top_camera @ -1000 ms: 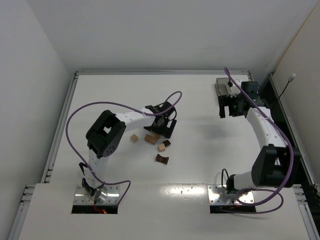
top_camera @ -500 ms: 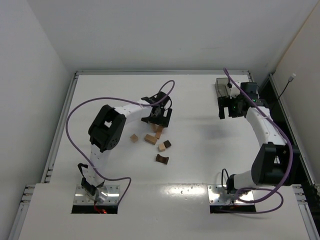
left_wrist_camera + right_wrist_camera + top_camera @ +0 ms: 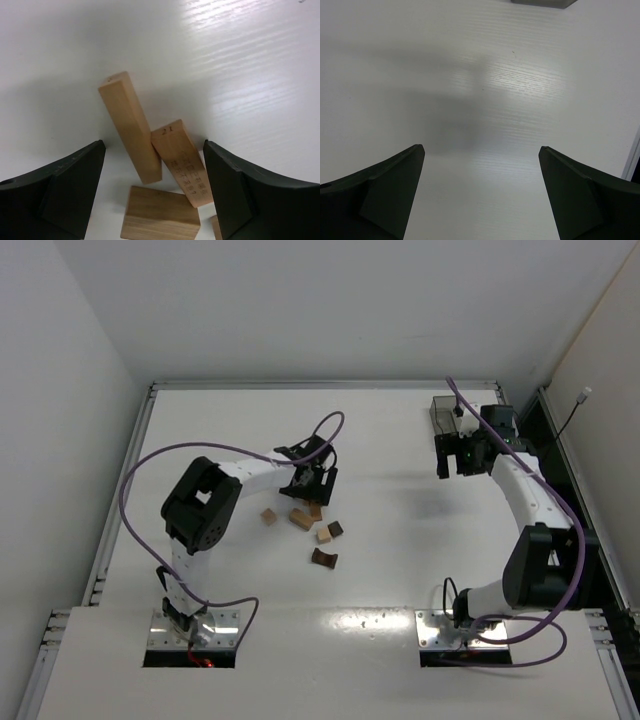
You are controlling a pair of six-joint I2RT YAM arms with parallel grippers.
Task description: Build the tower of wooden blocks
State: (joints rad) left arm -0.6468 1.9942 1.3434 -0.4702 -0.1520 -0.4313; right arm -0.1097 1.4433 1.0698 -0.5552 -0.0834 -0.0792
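L pincer (image 3: 153, 144): jaws wide apart, nothing held; both fingers (image 3: 75, 190) clear of the wood.
Betw. L fingers: long tan bar (image 3: 130, 127) flat on the table (image 3: 400, 540), one end toward the wrist. A 2nd tan bar w/ printed text (image 3: 182, 165) meets it near that end; touching or overlapping, can't tell which.
Wrist side of L pincer: flat tan block (image 3: 160, 220), cut off by the wrist view's bottom edge, close behind both bars.
Wood blocks (image 3: 301, 519): lying loose & scattered on the table, directly under L pincer and just past it toward the arm bases.
Around L pincer (top view): tan cube (image 3: 268, 515) just off its left side, apart from the rest. Tan cube (image 3: 324, 534) & dark cube (image 3: 336, 528) sit side by side on the base side, looking in contact. Dark arch piece (image 3: 323, 558) is farthest from the pincer, alone.
R pincer (image 3: 481, 148): jaws wide apart, nothing betw. them, over bare table, well apart from the blocks.
Grey bin (image 3: 445, 415): just beyond R pincer's tips; only its edge shows at the top of the R wrist view.
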